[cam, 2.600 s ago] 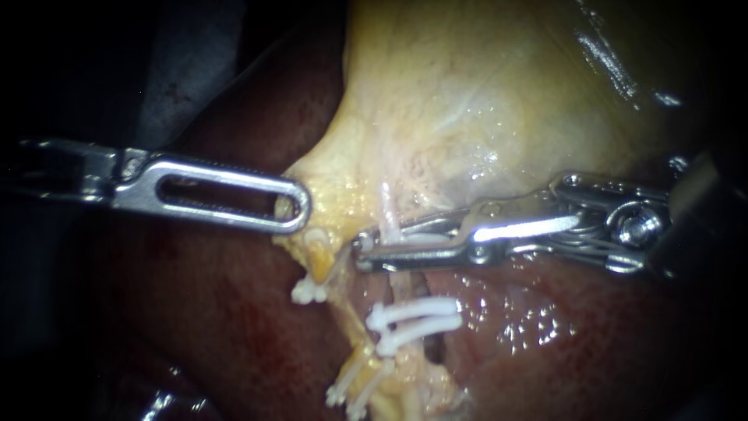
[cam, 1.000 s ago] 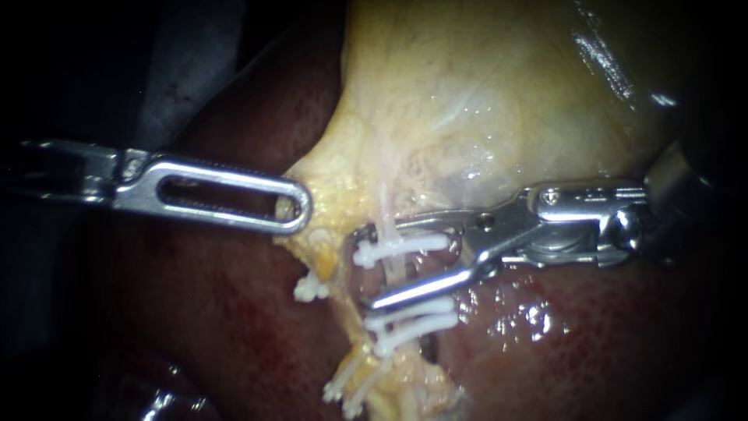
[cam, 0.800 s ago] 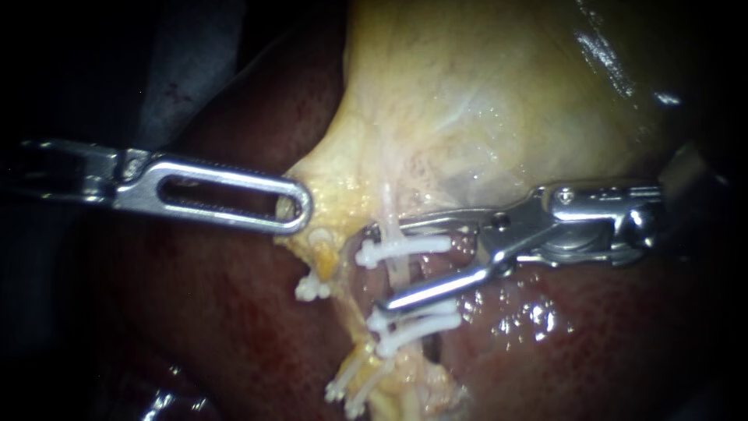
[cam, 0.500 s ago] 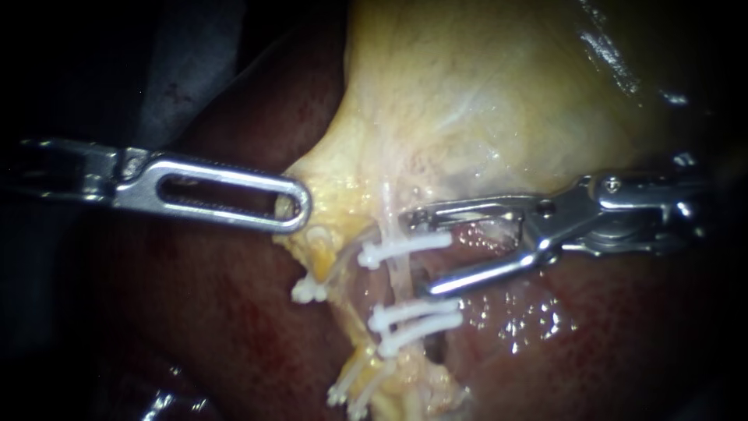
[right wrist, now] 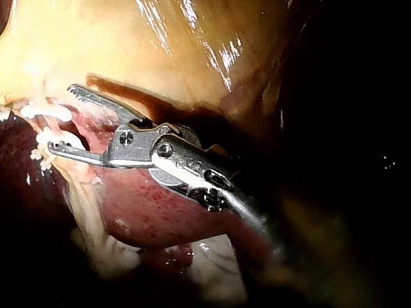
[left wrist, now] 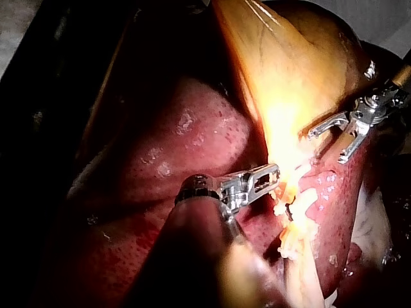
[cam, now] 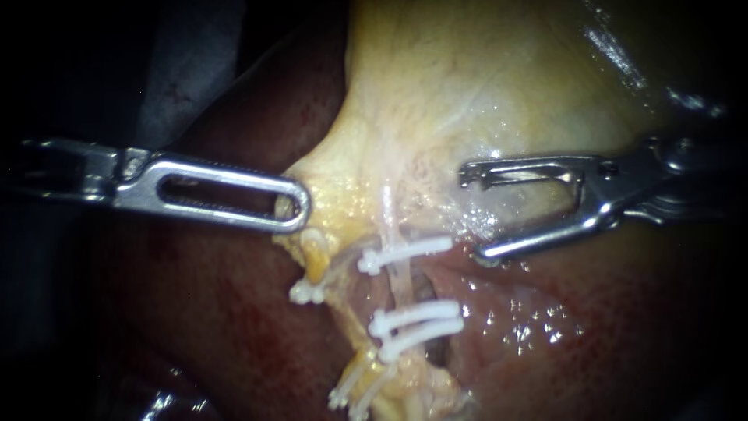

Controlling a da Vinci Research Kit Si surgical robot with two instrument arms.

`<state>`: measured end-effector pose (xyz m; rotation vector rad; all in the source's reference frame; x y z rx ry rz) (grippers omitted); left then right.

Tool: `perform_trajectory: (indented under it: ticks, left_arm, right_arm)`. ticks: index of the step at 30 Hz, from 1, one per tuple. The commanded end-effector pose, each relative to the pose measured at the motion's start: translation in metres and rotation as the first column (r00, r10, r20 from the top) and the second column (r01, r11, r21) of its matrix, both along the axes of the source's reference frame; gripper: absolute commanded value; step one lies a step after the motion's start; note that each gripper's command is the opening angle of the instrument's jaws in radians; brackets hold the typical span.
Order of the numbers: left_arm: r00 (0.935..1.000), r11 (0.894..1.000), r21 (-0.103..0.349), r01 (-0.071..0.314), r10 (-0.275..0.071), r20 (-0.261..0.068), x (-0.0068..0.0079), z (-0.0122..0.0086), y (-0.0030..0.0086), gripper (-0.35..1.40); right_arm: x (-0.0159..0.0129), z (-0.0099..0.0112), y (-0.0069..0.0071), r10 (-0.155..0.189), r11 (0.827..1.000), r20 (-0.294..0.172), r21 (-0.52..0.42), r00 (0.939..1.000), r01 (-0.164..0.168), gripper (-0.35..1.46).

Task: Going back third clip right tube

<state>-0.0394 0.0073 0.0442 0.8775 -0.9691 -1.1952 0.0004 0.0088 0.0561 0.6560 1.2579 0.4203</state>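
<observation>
Nearest, at bottom centre of the endoscope view, a cluster of white clips (cam: 352,394) sits on pale yellowish tissue. Just above, two clips (cam: 414,320) lie side by side across the right tube (cam: 399,274), a thin pale strand running up the middle of the frame. Higher on the same tube, w/ a bare stretch btwn, is the third clip (cam: 405,252), closed across it and tilted slightly up to the right. Left of it a small clip (cam: 308,292) sits on a short yellow stump.

R instrument (cam: 473,212) comes in from the right edge, jaws wide apart & empty. Its lower jaw tip is just beside the third clip's right end w/ a small gap showing; its upper jaw tip is higher, over the gallbladder (cam: 483,93) wall. R wrist view also shows the jaws spread, clips close by the tips; can't tell there whether any lies btwn them.

L instrument (cam: 298,209) comes in from the left edge at mid-height. Its slotted jaws are closed on the gallbladder's lower left edge, which is drawn to a point toward them. In L wrist view glare hides the contact.

Farthest, the glossy yellow gallbladder fills upper centre & right; the dark red liver (cam: 195,312) spreads lower left and also below the R instrument
</observation>
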Motion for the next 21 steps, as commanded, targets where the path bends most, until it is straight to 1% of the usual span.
perform_trajectory:
  ticks: [1, 9, 15, 21]
  left_arm:
    - [1.0, 1.0, 0.0, 0.0, 0.0, 0.0, 0.0, 0.0, 0.0, -0.35]
    - [1.0, 1.0, -0.004, 0.002, -0.002, -0.003, -0.0004, 0.0007, -0.0001, -0.35]
    - [1.0, 1.0, -0.006, 0.003, -0.003, -0.004, -0.0005, 0.0011, -0.0002, -0.35]
    - [1.0, 1.0, -0.006, -0.002, 0.001, -0.002, -0.0011, 0.0015, -0.0005, -0.35]
  right_arm:
    - [-0.0001, -0.0004, 0.0, 0.001, 1.0, 0.0, 0.002, 1.0, -0.001, 0.6]
    - [-0.0006, -0.0016, -0.0009, -0.001, 1.0, -0.001, 0.004, 1.0, 0.001, 0.6]
    - [-0.0006, -0.0018, -0.0011, -0.001, 1.0, -0.001, 0.004, 1.0, 0.001, 0.6]
    - [-0.0007, -0.0018, -0.0011, -0.001, 1.0, -0.002, 0.004, 1.0, 0.001, 0.6]
